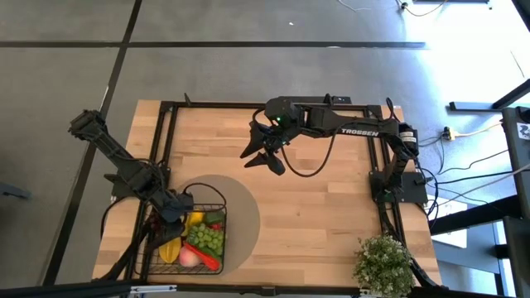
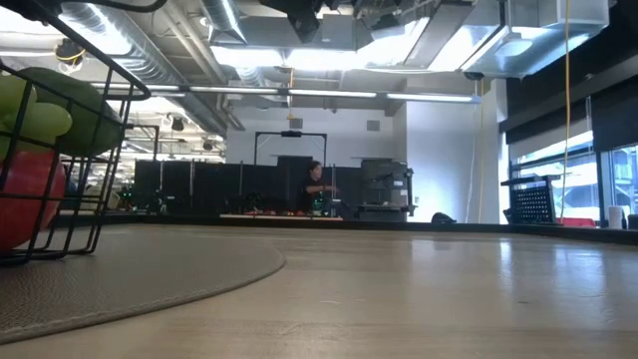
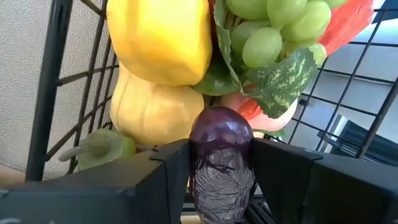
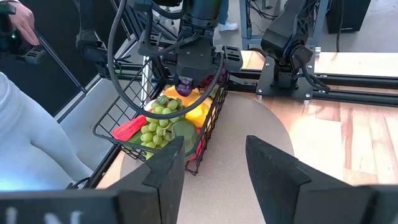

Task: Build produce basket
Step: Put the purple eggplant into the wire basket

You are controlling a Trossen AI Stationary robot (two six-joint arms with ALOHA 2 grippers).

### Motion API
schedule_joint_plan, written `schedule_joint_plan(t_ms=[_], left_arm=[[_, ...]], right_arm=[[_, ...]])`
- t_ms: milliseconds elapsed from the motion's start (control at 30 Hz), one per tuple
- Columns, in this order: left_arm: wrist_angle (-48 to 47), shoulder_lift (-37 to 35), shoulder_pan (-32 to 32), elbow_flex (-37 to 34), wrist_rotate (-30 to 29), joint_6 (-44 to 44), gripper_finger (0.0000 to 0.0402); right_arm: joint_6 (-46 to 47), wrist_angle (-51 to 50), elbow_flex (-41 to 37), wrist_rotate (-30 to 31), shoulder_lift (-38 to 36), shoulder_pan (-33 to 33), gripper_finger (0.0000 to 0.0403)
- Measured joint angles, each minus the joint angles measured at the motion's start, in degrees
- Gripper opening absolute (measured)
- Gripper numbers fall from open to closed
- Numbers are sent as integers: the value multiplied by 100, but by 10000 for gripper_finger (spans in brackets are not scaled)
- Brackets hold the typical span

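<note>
The black wire basket [image 1: 204, 188] stands on the round tan mat [image 1: 242, 207] at the table's near left. It holds produce: green grapes [image 1: 209, 237], yellow fruits [image 3: 161, 37], a red chili [image 1: 204, 256] and a pink peach [image 1: 189, 258]. My left gripper [image 1: 171, 213] reaches down into the basket's far left part, shut on a purple eggplant [image 3: 221, 155]. My right gripper [image 1: 265, 157] hangs open and holds nothing over the table's far middle; it faces the basket [image 4: 205, 134]. My left gripper pinches the eggplant's two sides [image 3: 198, 163] between its two fingers. The fingers slant down from above and lie along the eggplant. Its rounded end [image 3: 221, 121] sticks out past the fingertips, right over the yellow fruits. Whether it touches them I cannot tell.
A bushy potted plant [image 1: 385, 263] stands at the table's near right corner. A person [image 4: 25, 130] stands beside the table on the basket's side, one hand [image 4: 18, 18] raised. Bare wood lies between the mat and the right arm's base.
</note>
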Motion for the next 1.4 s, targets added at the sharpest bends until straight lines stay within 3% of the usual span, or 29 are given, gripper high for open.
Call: schedule_joint_plan(t_ms=[267,533,833,1167,1400], left_arm=[[-2,-1,14,0,-10,-52,155],[0,-1,15,0,-220,-145,120],[1,0,15,0,-310,-17,156],[52,-84,42,0,-177,-574,156],[50,-388,31,166,-80,-442,156]], right_arm=[[-1,0,0,2,0,0,163],[-1,0,0,2,0,0,163],[-22,-2,0,4,0,0,163],[-25,-4,0,2,-4,0,163],[-25,-6,0,2,-4,-2,163]])
